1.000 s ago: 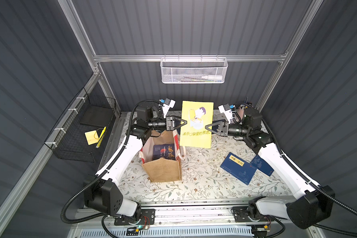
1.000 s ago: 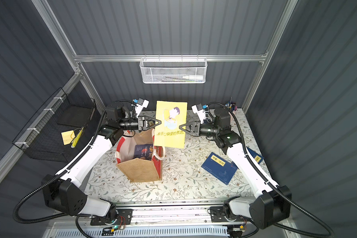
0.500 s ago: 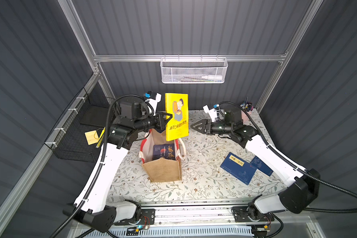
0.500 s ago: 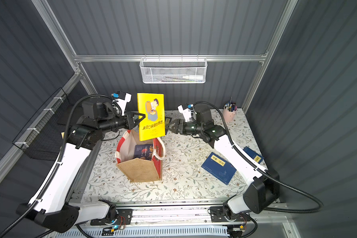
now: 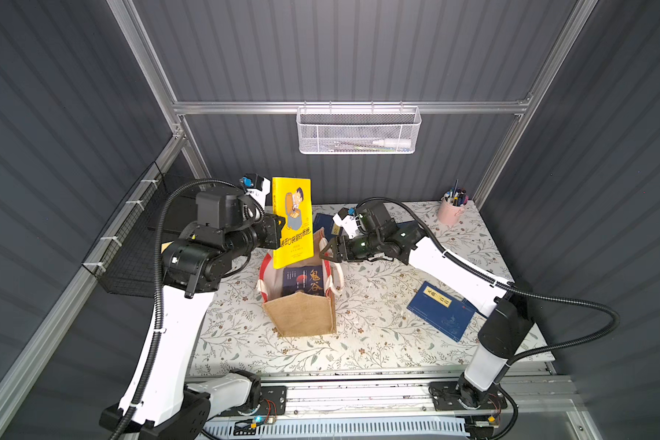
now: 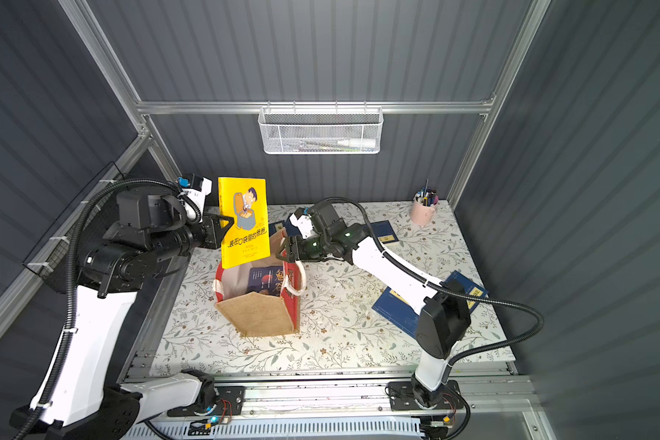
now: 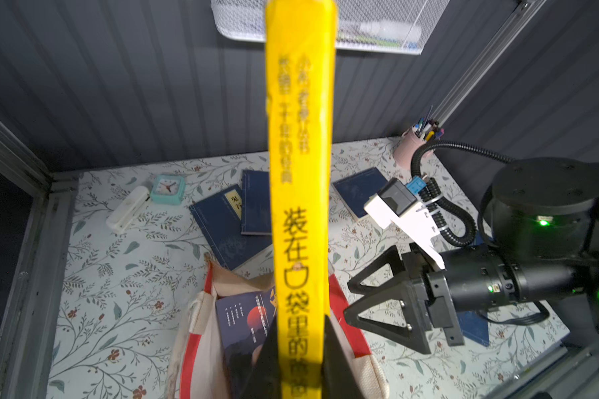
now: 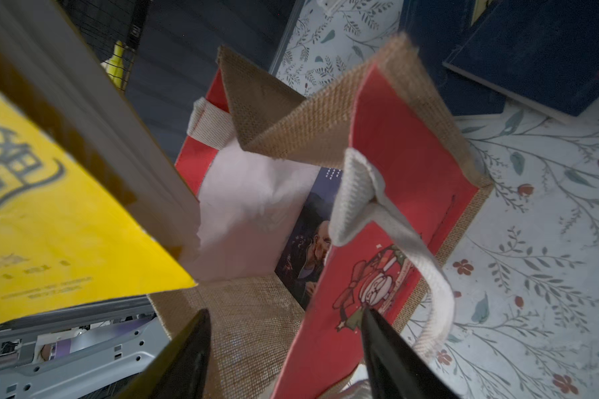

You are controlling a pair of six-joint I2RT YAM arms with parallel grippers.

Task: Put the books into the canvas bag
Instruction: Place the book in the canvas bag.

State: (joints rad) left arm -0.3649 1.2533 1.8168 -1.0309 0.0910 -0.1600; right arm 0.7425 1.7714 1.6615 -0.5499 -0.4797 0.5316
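My left gripper (image 5: pixel 279 233) (image 6: pixel 226 228) (image 7: pixel 300 331) is shut on the lower spine of a bright yellow book (image 5: pixel 292 221) (image 6: pixel 244 223) (image 7: pixel 300 155), which it holds upright just above the canvas bag (image 5: pixel 302 318) (image 6: pixel 260 316) (image 8: pixel 412 179). The bag stands open with a dark book (image 5: pixel 305 280) (image 7: pixel 246 317) (image 8: pixel 312 235) upright inside. At the bag's right rim, my right gripper (image 5: pixel 324 253) (image 6: pixel 282 249) (image 8: pixel 284 317) is open, and the red side panel runs between its spread fingers. Navy books lie flat behind the bag (image 7: pixel 222 221) and to the right (image 5: pixel 439 310).
A pink pen cup (image 5: pixel 450 211) stands at the back right corner. On the back wall hangs a white mesh basket (image 5: pixel 359 131), and a black wire basket (image 5: pixel 130 247) lines the left wall. A small teal clock (image 7: pixel 168 188) sits at the back left.
My right gripper let go of the yellow book, opened and dropped to the bag's right rim. The left arm rose and carried the book left, over the bag's mouth.
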